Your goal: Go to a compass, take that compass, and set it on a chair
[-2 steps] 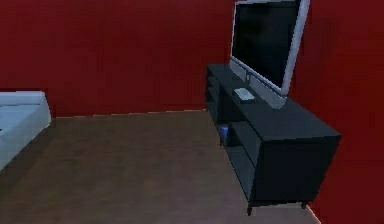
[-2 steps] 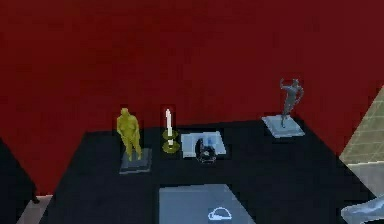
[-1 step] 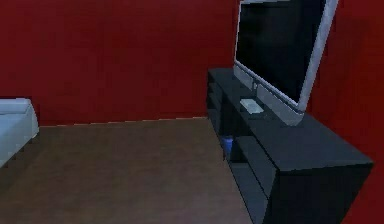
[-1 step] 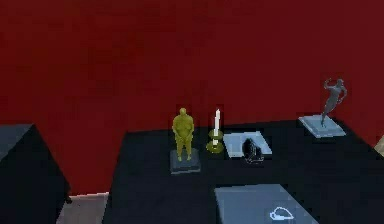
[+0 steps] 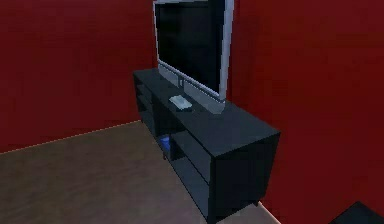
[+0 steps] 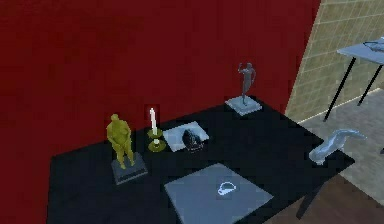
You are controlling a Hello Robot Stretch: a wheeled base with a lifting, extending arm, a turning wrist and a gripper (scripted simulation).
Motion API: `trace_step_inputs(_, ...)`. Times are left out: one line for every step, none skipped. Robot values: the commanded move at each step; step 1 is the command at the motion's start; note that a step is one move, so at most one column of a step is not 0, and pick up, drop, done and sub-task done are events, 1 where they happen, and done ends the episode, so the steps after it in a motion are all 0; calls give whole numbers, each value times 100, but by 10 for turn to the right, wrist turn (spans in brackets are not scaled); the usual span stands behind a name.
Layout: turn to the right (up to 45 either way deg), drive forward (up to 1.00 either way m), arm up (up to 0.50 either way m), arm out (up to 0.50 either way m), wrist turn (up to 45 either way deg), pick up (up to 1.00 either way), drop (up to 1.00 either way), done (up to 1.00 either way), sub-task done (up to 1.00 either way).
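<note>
On the black table (image 6: 270,140) in the arm side view, a small dark round thing (image 6: 194,142) lies on a pale flat square (image 6: 185,134) near the table's middle; it is too small to tell whether it is a compass. Just left of it stands a white candle in a yellow-green holder (image 6: 154,131).
The table also carries a yellow statue (image 6: 122,141), a grey statue (image 6: 244,86), a closed grey laptop (image 6: 215,195) and a curved grey object (image 6: 330,147). A pale table (image 6: 364,50) stands at the far right. The forward view has a television (image 5: 192,45) on a dark stand (image 5: 215,140) against red walls.
</note>
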Motion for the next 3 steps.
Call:
trace_step_inputs(0, 0, 50, 0, 0, 0, 0, 0, 0)
trace_step_inputs(0, 0, 26, 0, 0, 0, 0, 0, 0)
trace_step_inputs(0, 0, 0, 48, 0, 0, 0, 0, 0)
